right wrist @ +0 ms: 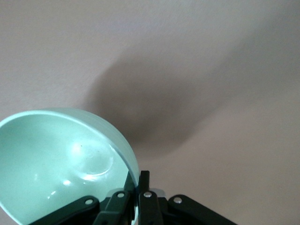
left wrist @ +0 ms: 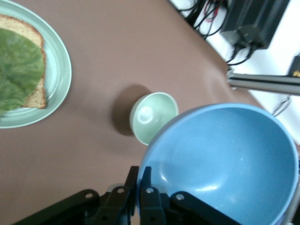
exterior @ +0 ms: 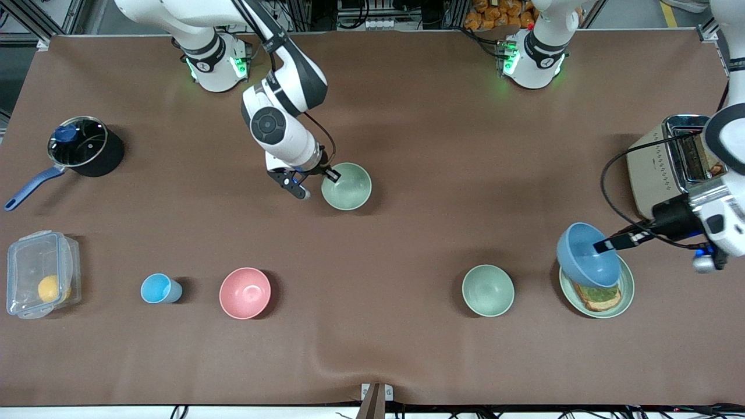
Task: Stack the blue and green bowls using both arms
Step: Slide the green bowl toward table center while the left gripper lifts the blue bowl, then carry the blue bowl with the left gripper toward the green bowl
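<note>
Brown cloth covers the counter. Left end effector is clamped on the rim of the round matte blue bowl, tilted above the toast plate. Right end effector pinches the round sage-green bowl mid-counter.

Left hand grips the tilted blue bowl, seemingly above the toast plate.

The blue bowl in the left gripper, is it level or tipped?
Tipped. The blue bowl hangs tilted from the left gripper, pinched at its rim, over the plate of toast.
</note>
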Controlling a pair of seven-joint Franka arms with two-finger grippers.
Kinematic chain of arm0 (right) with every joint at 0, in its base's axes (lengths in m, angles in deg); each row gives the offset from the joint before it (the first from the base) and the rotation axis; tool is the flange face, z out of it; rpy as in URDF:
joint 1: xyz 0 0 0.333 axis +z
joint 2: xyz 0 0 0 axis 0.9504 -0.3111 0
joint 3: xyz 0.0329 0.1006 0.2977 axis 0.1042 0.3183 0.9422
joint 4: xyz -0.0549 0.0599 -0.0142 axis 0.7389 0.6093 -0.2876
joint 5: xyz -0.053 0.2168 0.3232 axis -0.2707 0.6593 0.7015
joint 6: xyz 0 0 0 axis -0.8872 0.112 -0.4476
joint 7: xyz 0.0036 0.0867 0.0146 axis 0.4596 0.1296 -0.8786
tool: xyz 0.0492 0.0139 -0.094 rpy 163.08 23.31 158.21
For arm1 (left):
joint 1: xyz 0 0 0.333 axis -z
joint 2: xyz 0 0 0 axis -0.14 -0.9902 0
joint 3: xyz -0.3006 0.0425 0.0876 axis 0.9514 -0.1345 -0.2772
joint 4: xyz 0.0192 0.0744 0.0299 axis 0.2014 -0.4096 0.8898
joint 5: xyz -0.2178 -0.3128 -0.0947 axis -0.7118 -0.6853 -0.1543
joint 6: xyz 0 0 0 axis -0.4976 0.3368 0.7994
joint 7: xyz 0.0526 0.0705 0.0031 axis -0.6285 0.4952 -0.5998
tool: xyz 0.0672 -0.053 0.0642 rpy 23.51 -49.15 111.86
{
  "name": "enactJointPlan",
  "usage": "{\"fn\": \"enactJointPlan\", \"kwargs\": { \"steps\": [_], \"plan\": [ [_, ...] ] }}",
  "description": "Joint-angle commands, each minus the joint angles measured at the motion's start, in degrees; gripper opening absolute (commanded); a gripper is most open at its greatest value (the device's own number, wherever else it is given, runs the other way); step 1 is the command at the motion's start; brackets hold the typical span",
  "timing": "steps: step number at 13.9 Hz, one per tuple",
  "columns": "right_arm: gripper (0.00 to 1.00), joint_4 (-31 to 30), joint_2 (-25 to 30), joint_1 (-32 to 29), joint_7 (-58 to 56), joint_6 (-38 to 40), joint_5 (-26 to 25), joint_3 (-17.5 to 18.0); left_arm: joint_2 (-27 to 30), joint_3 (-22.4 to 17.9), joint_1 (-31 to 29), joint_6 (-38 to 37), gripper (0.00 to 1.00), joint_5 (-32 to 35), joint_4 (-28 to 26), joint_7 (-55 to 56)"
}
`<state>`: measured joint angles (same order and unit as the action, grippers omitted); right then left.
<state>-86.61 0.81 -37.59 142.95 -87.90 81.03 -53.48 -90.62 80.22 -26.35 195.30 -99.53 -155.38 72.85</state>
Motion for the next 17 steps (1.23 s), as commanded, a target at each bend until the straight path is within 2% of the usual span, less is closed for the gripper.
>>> {"fn": "enactJointPlan", "kwargs": {
  "steps": [1,2,4,6,7,8,9,11,13,16,17],
  "plan": [
    [0.0,-0.3,-0.8,3.5,2.4,-2.2,1.2,-0.6,0.5,0.4,-1.8,-2.5,0.0,-4.1,1.3,0.4],
    [0.0,-0.3,-0.9,5.3,3.2,-3.6,1.7,-0.6,0.5,0.4,-2.3,-2.5,0.0,-5.6,1.8,0.4],
    [0.0,-1.4,-3.5,7.7,5.5,-11.1,2.1,-0.6,0.7,0.4,-2.8,-2.6,0.0,-9.4,2.2,0.6],
    [0.0,-1.3,-4.9,8.7,5.5,-12.8,2.1,-0.6,1.4,0.5,-3.4,-3.8,0.0,-10.4,2.4,0.6],
    [0.23,-1.4,-5.0,8.6,5.5,-12.7,2.1,-0.6,1.4,0.4,-3.4,-4.9,0.0,-10.3,2.4,0.6],
    [0.9,-1.5,-4.9,8.6,5.7,-12.1,2.1,-0.6,1.4,0.5,-3.2,-5.2,0.0,-10.0,2.4,0.6],
    [1.0,-1.5,-4.8,8.6,6.2,-11.8,2.1,-0.5,1.6,0.9,-3.1,-5.3,0.0,-9.9,2.4,0.7],
    [1.0,-1.1,-4.6,8.3,6.5,-10.5,2.2,-0.5,1.9,1.3,-3.1,-7.1,0.0,-8.9,2.4,0.7],
    [1.0,0.1,-3.9,7.3,6.6,-5.4,2.5,-0.5,1.9,2.7,-2.5,-9.4,0.0,-2.6,2.4,0.7],
    [1.0,4.8,-3.6,4.1,6.0,6.1,10.9,-0.8,1.3,7.7,-2.5,-10.2,0.0,7.9,1.9,1.4],
    [1.0,6.6,-3.7,2.3,5.4,10.2,11.2,-1.0,0.7,8.9,-2.4,-10.4,0.0,10.5,1.6,1.8]
  ]
}}
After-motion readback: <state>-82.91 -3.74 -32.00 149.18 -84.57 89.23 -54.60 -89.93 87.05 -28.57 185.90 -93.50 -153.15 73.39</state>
